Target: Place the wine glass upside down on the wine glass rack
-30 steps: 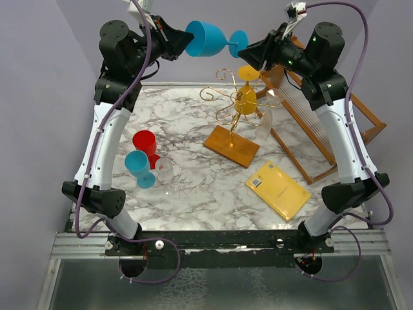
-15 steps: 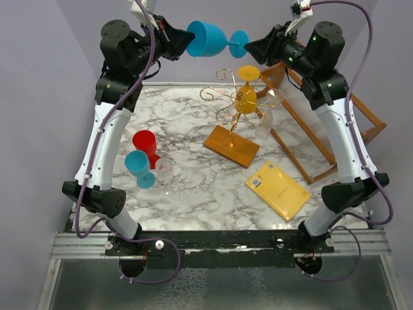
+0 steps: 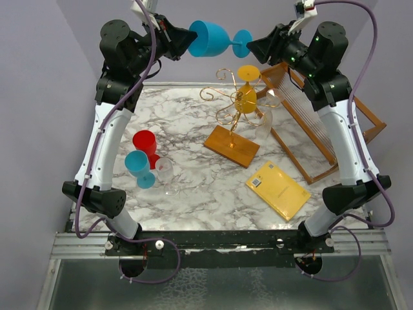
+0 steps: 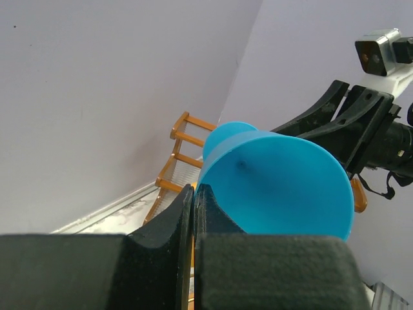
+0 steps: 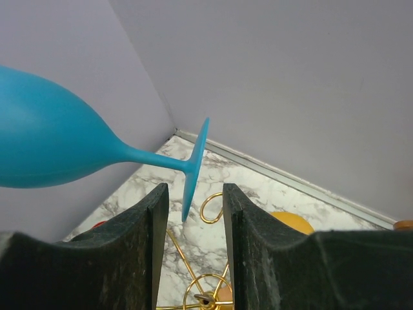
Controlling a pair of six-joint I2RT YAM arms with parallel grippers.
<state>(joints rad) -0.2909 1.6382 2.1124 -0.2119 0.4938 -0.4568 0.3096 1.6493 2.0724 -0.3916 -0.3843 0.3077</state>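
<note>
A blue wine glass (image 3: 210, 39) is held on its side high above the table's far edge. My left gripper (image 3: 187, 40) is shut on the rim of its bowl (image 4: 284, 181), with the left gripper (image 4: 195, 190) pinching the wall. The stem points right, and the foot (image 5: 193, 161) hangs edge-on between the fingers of my open right gripper (image 5: 191, 194), with a gap on each side. In the top view the right gripper (image 3: 248, 46) faces the left one. Below stands the wine glass rack (image 3: 231, 146), its gold wire arms (image 5: 206, 210) curling.
A yellow glass (image 3: 247, 97) and a clear glass (image 3: 263, 123) hang on the rack. A red cup (image 3: 144, 142), a blue glass (image 3: 137, 165) and a clear glass (image 3: 166, 173) sit at the left. A yellow book (image 3: 277, 189) lies front right beside a wooden slatted rack (image 3: 316, 123).
Both grippers and the blue glass have drifted slightly up and to the right. The right jaws narrowed around the foot, then widened a little.
</note>
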